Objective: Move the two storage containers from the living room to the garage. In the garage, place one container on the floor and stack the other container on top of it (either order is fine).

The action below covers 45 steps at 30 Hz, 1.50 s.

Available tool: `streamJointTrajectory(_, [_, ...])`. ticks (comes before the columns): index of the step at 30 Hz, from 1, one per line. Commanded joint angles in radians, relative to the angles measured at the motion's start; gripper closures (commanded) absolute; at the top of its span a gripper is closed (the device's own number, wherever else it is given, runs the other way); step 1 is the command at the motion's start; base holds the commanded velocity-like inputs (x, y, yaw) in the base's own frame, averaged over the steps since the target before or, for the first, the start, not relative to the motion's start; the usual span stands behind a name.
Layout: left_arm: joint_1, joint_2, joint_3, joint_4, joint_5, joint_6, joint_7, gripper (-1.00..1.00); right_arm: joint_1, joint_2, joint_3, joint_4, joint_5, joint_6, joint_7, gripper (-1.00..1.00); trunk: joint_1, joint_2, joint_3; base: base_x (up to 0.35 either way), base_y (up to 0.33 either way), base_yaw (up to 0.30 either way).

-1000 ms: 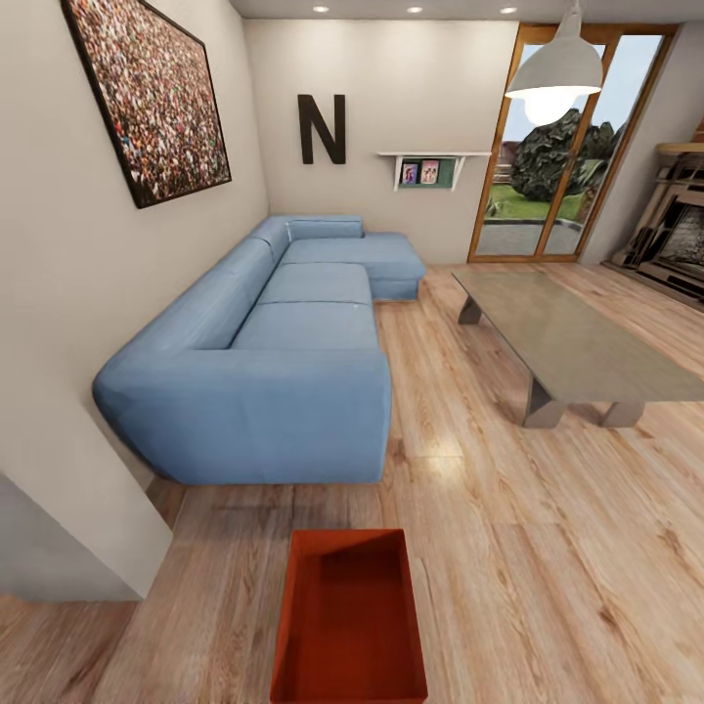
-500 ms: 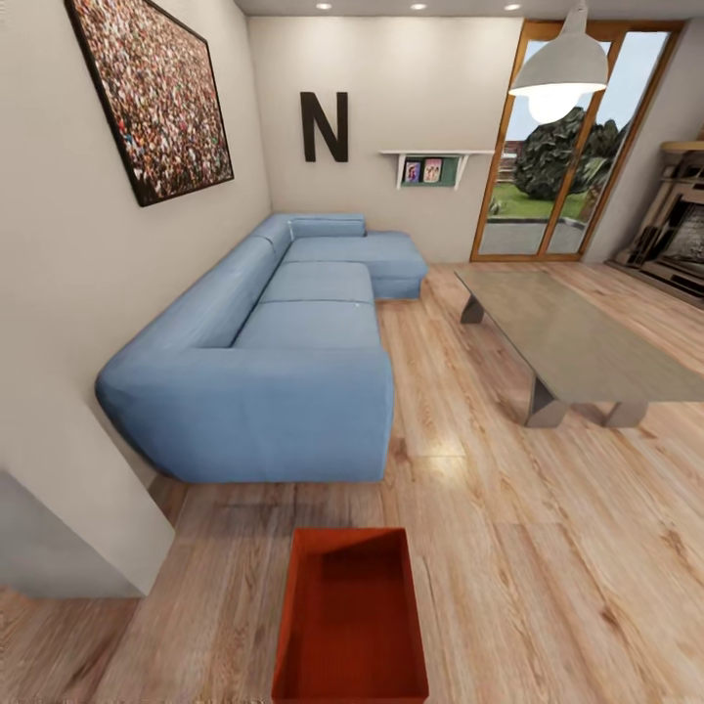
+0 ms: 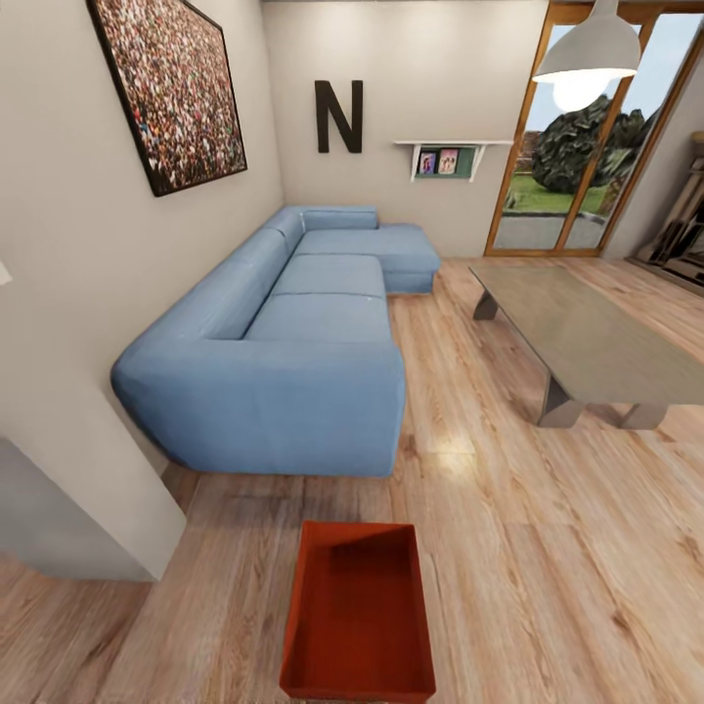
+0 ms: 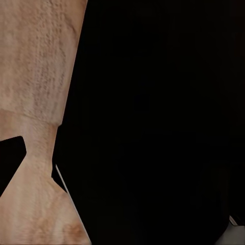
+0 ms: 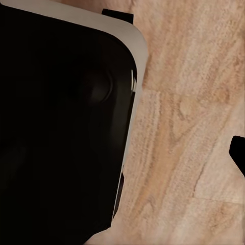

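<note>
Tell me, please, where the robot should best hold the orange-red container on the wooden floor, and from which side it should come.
Probably by the two long side walls of the storage container, one pincer on each, coming from above. It lies lidless and open-topped on the plank floor, its long axis pointing away from the robot, so both long rims are free and the thin straight walls suit pinching.

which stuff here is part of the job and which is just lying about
Job:
- bin, standing on the wood floor, empty

Just there:
- sofa
- grey table
- crowd picture
- letter N
- wall shelf
- lamp
</note>
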Motion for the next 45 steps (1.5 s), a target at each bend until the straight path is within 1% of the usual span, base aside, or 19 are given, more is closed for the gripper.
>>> streamJointTrajectory(1, [0.0,0.0,0.0,0.0,0.004,-0.003,0.001,-1.0,-0.001,-0.001,0.002,0.003,0.005,-0.006,0.001,-1.0,0.0,0.0,-0.002,0.0,0.0,0.097])
streamJointTrajectory(13, [0.0,0.0,0.0,0.0,0.004,-0.003,0.001,-1.0,-0.001,-0.001,0.001,0.003,0.004,-0.004,-0.001,-1.0,0.0,0.0,-0.02,0.0,0.0,0.076])
streamJointTrajectory(45, [0.0,0.0,0.0,0.0,0.004,-0.003,0.001,-1.0,-0.001,0.0,-0.002,0.003,0.002,-0.004,-0.001,-1.0,0.0,0.0,-0.071,0.0,0.0,0.002])
